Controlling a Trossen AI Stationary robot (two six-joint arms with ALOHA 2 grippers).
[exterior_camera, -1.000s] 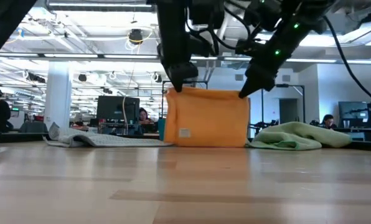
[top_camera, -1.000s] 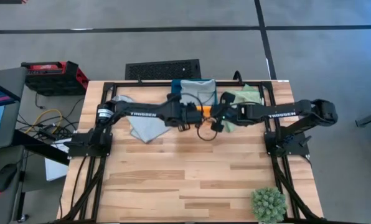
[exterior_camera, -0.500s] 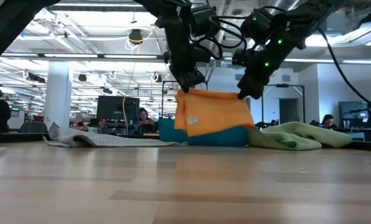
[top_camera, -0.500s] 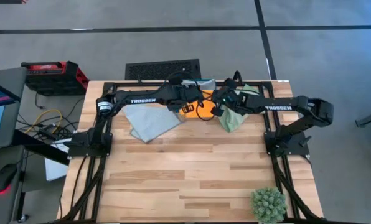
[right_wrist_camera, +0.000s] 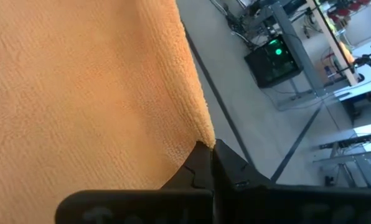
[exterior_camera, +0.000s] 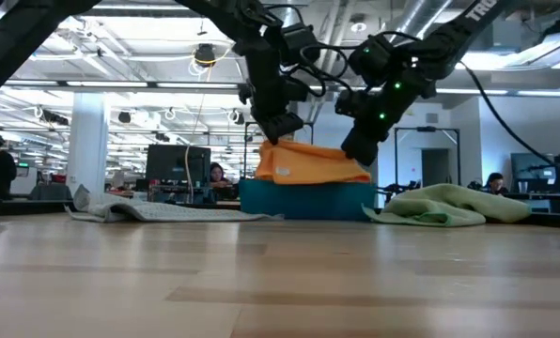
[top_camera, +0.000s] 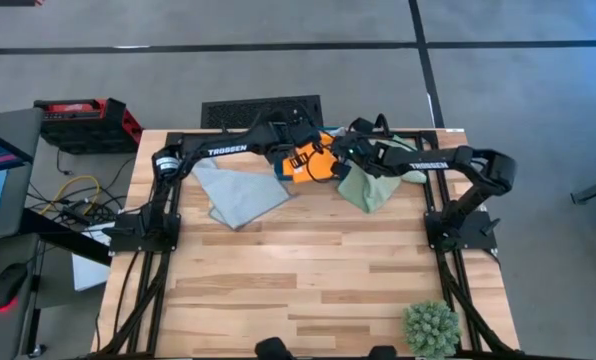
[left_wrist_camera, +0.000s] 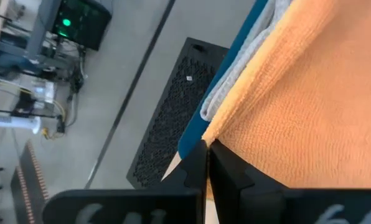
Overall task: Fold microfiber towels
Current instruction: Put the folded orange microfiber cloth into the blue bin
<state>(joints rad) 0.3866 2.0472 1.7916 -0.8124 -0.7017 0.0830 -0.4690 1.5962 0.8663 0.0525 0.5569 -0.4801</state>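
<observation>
1. Red case: on the floor off the table's left far corner, well apart from the work.
2. Blue-grey towel: spread flat on the wooden table, left of centre, just beside the left arm.
3. Left gripper: at the far edge, fingers pinched together on a corner of the orange towel; the left wrist view shows the 2 tips closed on the cloth's edge.
4. Orange towel: held between both grippers, draped over the teal box and resting on its top; a second pale grey cloth shows under it in the left wrist view.
5. Right gripper: just right of the orange towel, fingers closed tight on its other corner.
6. Green towel: crumpled on the table under the right arm, right of the box.
7. Plant ball: near right corner, well apart.
</observation>
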